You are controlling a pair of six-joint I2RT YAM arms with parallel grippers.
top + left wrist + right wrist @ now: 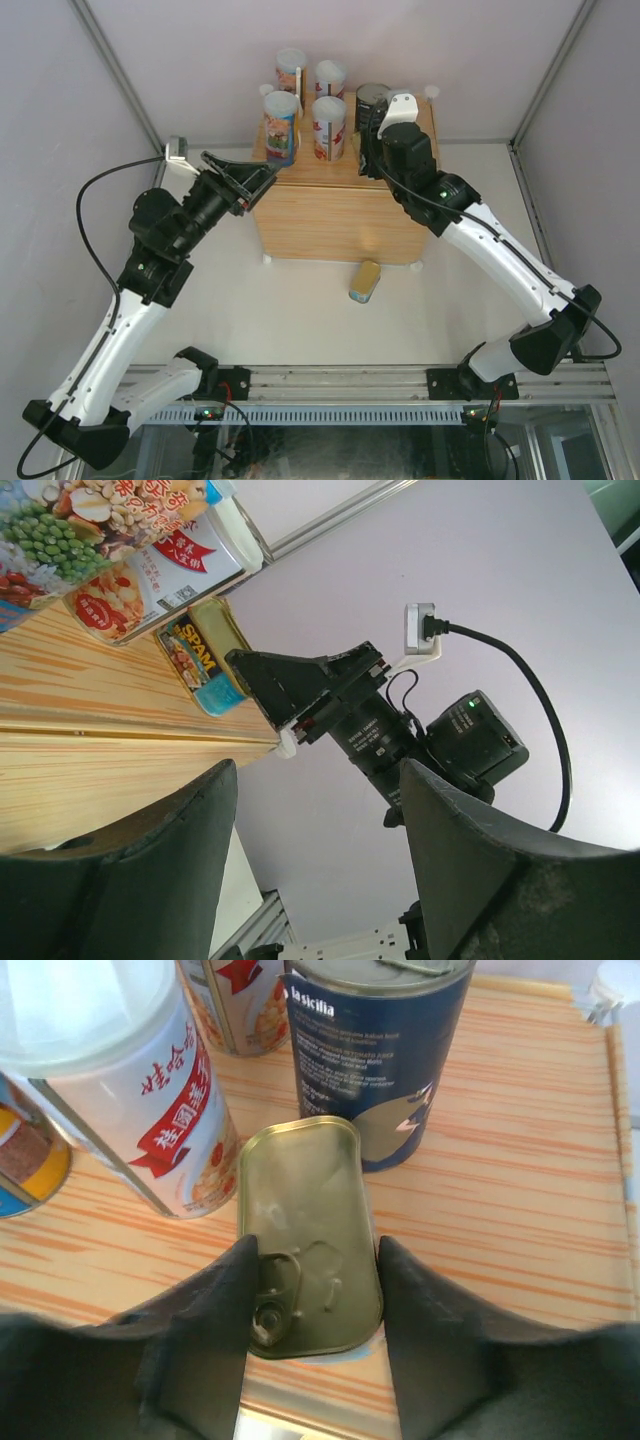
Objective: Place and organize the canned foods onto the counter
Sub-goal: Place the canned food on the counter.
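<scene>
The wood-grain counter [330, 215] carries several tall white-lidded cans [281, 125] and a dark blue can [372, 105] at its back. My right gripper [315, 1260] is shut on a flat gold tin [300, 1190], lid and pull tab facing sideways, resting on the counter top [520, 1190] just in front of the dark can [375, 1050] and beside a white-lidded can [130, 1100]. The left wrist view shows that tin's SPAM label [200, 655]. A second gold tin [364, 280] lies on the table before the counter. My left gripper [318, 780] stands open and empty at the counter's left edge [262, 178].
A wrist camera and its black cable [177, 150] sit on my right arm. White round connectors [431, 91] mark the counter's corners. The metal frame rail [350, 385] runs along the near edge by the arm bases.
</scene>
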